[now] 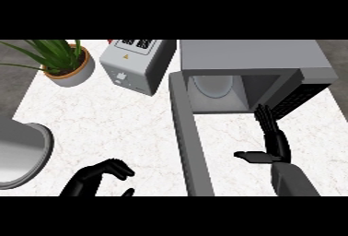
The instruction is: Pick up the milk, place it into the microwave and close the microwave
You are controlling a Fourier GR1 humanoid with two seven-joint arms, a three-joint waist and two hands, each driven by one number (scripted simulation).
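- Head view is showing the microwave [272,55] at the far right, with its door [194,152] swung wide open toward the near edge.
- No milk carton is being seen on the counter [115,129]. A pale rounded shape [214,85] is being glimpsed inside the cavity, and whether it is the milk or a turntable cannot be told.
- The right hand [275,140] is being held open and empty, fingers straight and pointing far toward the cavity mouth, thumb spread to the left.
- The left hand [102,175] is being held at the near left, fingers curled in, with nothing being grasped.
- The door is lying to the left of the right hand, its long axis running near to far, apparently hinged at the far end beside the cavity.
- The right hand is being judged the nearer one, but it is sitting on the door's inner side, in the swing path. The left hand is on the outer side, farther off.
- Being counted: one microwave, one door, one toaster-like box [132,69], one potted plant [61,60], one grey basin [27,138] at the left edge, two hands.
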